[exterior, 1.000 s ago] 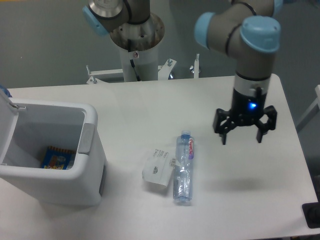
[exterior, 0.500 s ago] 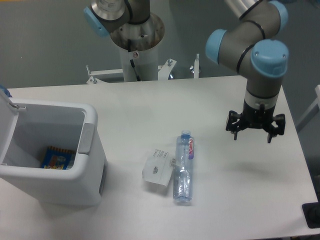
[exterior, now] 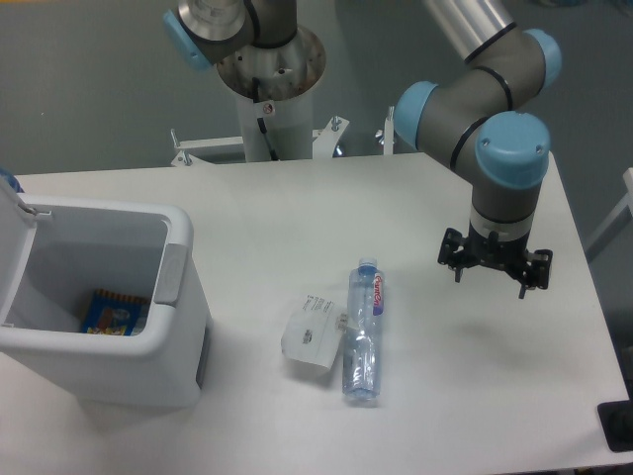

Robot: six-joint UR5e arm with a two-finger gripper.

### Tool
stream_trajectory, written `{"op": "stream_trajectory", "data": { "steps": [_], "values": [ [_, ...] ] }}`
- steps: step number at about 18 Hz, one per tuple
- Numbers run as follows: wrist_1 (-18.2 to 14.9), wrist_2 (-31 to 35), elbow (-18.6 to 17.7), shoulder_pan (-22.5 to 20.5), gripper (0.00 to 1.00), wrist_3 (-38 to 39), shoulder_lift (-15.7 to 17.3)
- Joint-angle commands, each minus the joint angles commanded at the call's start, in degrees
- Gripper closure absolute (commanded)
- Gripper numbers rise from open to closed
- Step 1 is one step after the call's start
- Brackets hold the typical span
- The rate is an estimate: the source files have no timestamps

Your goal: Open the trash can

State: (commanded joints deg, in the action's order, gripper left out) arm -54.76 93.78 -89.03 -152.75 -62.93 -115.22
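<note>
The white trash can [exterior: 148, 371] stands at the left of the table with its lid [exterior: 10, 233] swung up and open at the far left edge. Its grey latch tab [exterior: 171, 274] shows on the right wall. A blue and orange packet [exterior: 114, 312] lies inside it. My gripper [exterior: 492, 273] hangs over the right part of the table, far from the trash can, open and empty, fingers pointing down.
A crushed clear plastic bottle [exterior: 363, 330] with a blue cap lies in the middle of the table. A small white card [exterior: 312, 332] lies against its left side. The robot base [exterior: 269, 84] stands behind the table. A dark object [exterior: 618, 426] sits at the right edge.
My gripper moved down and drifted right, then came back slightly left and lower, with the arm's wrist turning. The trash can, bottle and card have not moved.
</note>
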Motion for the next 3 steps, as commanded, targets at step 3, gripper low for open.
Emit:
{"op": "stream_trajectory", "data": {
  "steps": [3],
  "values": [
    [0.1, 0.2, 0.0, 0.1, 0.0, 0.2, -0.3]
  ]
}}
